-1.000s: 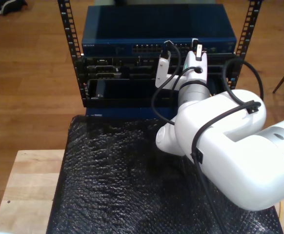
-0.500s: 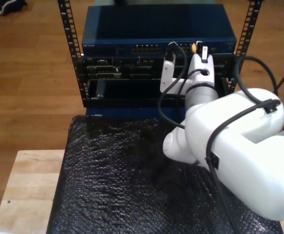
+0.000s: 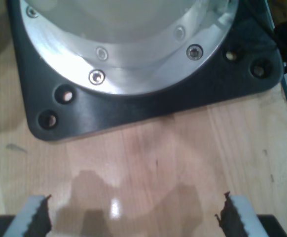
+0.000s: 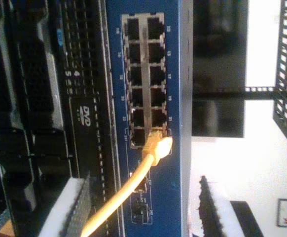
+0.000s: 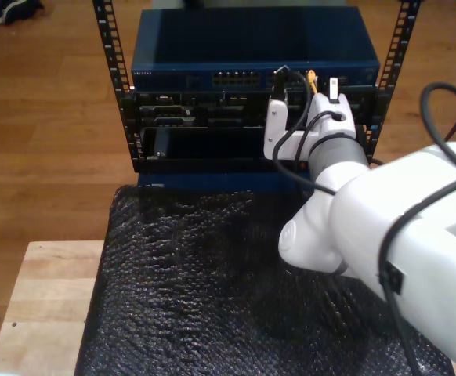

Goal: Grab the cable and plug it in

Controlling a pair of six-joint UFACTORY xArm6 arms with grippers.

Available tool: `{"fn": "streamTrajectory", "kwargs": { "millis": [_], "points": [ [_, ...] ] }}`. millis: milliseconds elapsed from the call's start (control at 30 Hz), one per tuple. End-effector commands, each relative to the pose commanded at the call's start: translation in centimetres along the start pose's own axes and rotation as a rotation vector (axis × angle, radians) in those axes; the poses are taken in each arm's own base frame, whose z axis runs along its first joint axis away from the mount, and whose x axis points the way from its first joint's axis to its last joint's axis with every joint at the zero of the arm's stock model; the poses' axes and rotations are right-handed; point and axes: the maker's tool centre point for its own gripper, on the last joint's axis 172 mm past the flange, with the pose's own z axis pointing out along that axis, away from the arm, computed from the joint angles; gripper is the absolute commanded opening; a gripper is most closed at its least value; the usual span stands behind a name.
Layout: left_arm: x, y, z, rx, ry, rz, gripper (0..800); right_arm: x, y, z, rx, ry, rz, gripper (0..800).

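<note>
The yellow cable (image 4: 133,182) runs from between my second gripper's fingers to the blue network switch (image 4: 180,74). Its plug (image 4: 156,144) sits at the last port of the block, and I cannot tell how deep it is seated. My second gripper (image 4: 141,180) is open, with the cable passing close to one finger (image 4: 69,207). In the exterior view this gripper (image 5: 305,92) is at the switch (image 5: 173,59), towards that view's right, with the yellow cable end (image 5: 312,77) just above it. My first gripper (image 3: 134,200) is open over a bare wooden surface.
Black rack units (image 5: 189,117) sit under the switch between perforated rack rails (image 5: 110,47). A black bubble-textured mat (image 5: 181,290) covers the wooden table (image 5: 40,298) in front. A black base plate (image 3: 133,106) with a metal flange lies just ahead of my first gripper.
The second arm has swung towards the exterior view's right, carrying its gripper rightward along the switch front. The yellow cable end now shows at the switch.
</note>
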Motion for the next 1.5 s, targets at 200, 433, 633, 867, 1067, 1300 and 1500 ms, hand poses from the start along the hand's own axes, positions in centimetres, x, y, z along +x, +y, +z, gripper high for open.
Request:
{"fn": "streamTrajectory", "kwargs": {
  "millis": [200,433,633,867,1067,1300,1500],
  "points": [
    [0.0,0.0,0.0,0.000,0.000,0.000,800,0.3,-0.1,-0.4,0.104,0.062,-0.014,610],
    [0.0,0.0,0.0,0.000,0.000,0.000,800,-3.2,1.1,-0.7,0.233,0.080,-0.012,627],
    [0.0,0.0,0.0,0.000,0.000,0.000,800,-8.3,-0.2,-1.6,0.447,0.086,-0.053,667],
    [0.0,0.0,0.0,0.000,0.000,0.000,800,-12.6,0.4,-2.5,0.592,0.091,-0.185,668],
    [0.0,0.0,0.0,0.000,0.000,0.000,800,-17.6,-1.5,-4.2,0.753,0.119,-0.289,667],
    [0.0,0.0,0.0,0.000,0.000,0.000,800,-24.1,-4.3,-8.8,0.968,0.183,-0.337,735],
    [0.0,0.0,0.0,0.000,0.000,0.000,800,-30.2,-4.7,-12.9,1.076,0.213,-0.324,776]
  ]
}}
